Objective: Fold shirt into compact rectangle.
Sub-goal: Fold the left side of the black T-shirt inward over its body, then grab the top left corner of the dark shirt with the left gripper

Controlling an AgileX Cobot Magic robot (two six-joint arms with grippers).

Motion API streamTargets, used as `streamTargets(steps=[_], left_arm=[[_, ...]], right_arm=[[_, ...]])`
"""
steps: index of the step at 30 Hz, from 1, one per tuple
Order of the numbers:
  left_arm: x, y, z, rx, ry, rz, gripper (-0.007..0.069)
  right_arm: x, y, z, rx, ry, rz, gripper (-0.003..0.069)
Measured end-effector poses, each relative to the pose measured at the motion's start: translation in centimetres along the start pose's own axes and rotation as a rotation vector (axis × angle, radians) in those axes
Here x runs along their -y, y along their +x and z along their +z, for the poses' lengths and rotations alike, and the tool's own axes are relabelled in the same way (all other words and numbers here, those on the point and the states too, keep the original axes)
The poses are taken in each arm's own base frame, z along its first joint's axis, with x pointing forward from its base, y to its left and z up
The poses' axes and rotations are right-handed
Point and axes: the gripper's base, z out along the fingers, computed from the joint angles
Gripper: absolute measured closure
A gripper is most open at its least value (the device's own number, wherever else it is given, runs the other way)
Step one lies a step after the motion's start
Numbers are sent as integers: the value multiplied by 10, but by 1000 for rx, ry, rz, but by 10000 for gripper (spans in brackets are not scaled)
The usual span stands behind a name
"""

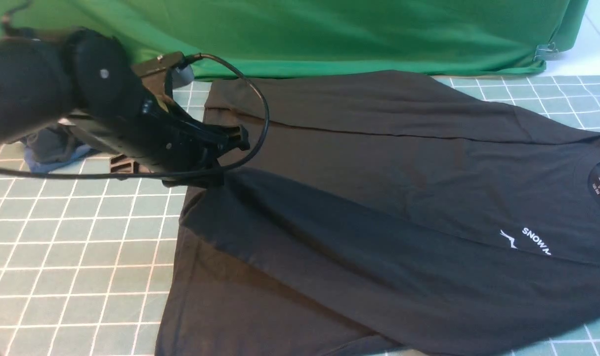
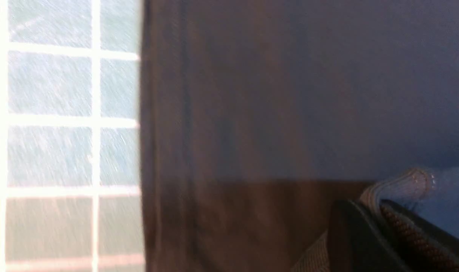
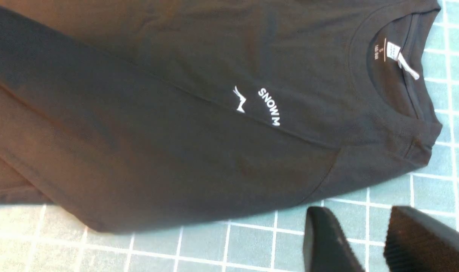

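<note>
Front view: the shirt (image 1: 379, 163) lies flat on the gridded mat (image 1: 72, 247), filling the centre and right of the frame, collar towards the right edge; its near long side is folded over the body, and the fold edge cuts the white logo (image 1: 527, 242) so only "SNOW M" reads; neck label (image 3: 397, 56) shows inside the collar. Left gripper (image 1: 238, 141) is at upper left of the frame, at the shirt's hem end; in the left wrist view the jaws are clamped on a loop of stitched hem. Right gripper (image 3: 362, 215): jaws apart, over bare mat just beside the shirt's shoulder edge, not touching cloth. Green backdrop cloth (image 1: 329, 34) runs along the top; heap of clothes (image 1: 48, 148) sits behind the left arm.
</note>
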Motion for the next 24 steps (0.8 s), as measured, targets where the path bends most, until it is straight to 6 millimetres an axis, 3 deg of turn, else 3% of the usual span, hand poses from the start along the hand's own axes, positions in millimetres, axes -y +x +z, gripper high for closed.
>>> streamTargets(steps=[4, 9, 13, 17, 18, 20, 24], left_arm=[[-17, -12, 43, -3, -36, -48, 609], [-25, -12, 73, -26, -58, -58, 557], [-25, -19, 73, -12, -63, -43, 491], [-18, -58, 48, 82, -41, -24, 358], [-18, -60, 46, 87, -40, -22, 347], [-14, -88, 30, 163, -24, -16, 295], [-9, -115, 32, 152, -1, -49, 278]], right_arm=[[0, -1, 0, 7, 1, 0, 419], [0, -1, 0, 7, 1, 0, 419], [0, -1, 0, 7, 1, 0, 419], [0, -1, 0, 7, 1, 0, 419], [0, -1, 0, 7, 1, 0, 419], [0, -2, 0, 17, 2, 0, 419], [0, -3, 0, 38, 5, 0, 419]])
